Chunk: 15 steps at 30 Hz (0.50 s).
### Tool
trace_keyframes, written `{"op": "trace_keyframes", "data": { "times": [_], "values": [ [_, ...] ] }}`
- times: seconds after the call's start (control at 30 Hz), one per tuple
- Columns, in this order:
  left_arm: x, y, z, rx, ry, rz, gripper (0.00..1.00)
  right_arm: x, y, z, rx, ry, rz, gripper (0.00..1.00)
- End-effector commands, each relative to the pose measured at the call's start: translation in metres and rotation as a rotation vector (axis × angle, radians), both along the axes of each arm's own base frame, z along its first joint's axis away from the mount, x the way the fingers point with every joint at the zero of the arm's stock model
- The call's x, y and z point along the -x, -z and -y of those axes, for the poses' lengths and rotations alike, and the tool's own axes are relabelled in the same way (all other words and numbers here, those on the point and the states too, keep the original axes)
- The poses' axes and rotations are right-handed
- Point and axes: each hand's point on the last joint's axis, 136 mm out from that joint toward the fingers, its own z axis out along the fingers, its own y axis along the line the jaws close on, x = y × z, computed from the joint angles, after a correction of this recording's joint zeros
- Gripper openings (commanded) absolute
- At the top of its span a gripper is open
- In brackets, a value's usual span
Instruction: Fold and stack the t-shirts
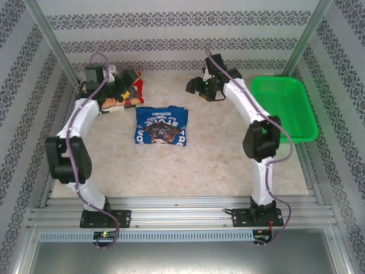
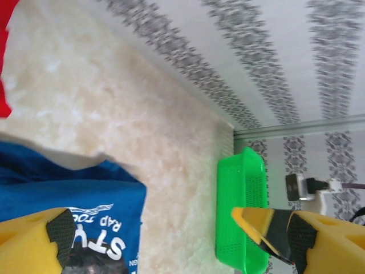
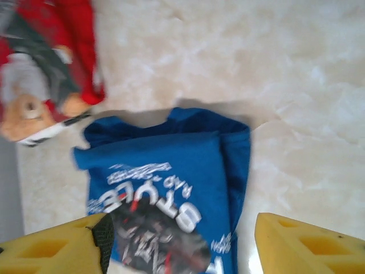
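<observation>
Top view: blue shirt (image 1: 162, 126) lies folded mid-table, so that one looks done. Red shirt (image 1: 130, 85) is folded flat at the back left, right by the left gripper (image 1: 118, 94). Right gripper (image 1: 197, 87) hangs at back centre. Left wrist: fingers spread, nothing between them. Right wrist: also spread wide and empty, above the blue shirt. Left to do, I'd say: just stack them

Bare table (image 1: 217, 160) is open from 3 through 6 to 9 o'clock of the folded blue shirt (image 1: 162, 125), with a free strip at 12 between it and the back wall (image 1: 171, 51). Obstacles: red shirt (image 1: 130, 87) folded flat at 10 o'clock with the left arm (image 1: 77, 117) beside it. Green basket (image 1: 285, 105) sits at 2 o'clock on the table's right edge, and the right arm (image 1: 242, 103) crosses between basket and blue shirt.
</observation>
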Motion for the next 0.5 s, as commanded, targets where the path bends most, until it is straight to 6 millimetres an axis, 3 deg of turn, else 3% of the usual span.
{"op": "trace_keyframes", "data": {
  "times": [0.0, 0.13, 0.2, 0.3, 0.47],
  "values": [
    [0.044, 0.030, -0.005, -0.112, 0.053, -0.115, 0.96, 0.034, -0.029, -0.003, 0.009, -0.062, 0.099, 0.71],
    [0.086, 0.096, -0.007, -0.177, 0.112, -0.250, 0.89, 0.082, -0.007, 0.000, 0.011, -0.079, 0.064, 0.72],
    [0.094, 0.123, -0.007, -0.188, 0.124, -0.287, 0.85, 0.103, 0.002, 0.000, 0.003, -0.088, 0.055, 0.74],
    [0.096, 0.152, -0.010, -0.219, 0.117, -0.320, 0.84, 0.131, 0.011, -0.002, 0.001, -0.104, 0.058, 0.79],
    [0.086, 0.177, -0.016, -0.313, 0.111, -0.343, 0.84, 0.166, 0.009, -0.014, 0.000, -0.165, 0.107, 0.89]
  ]
}}
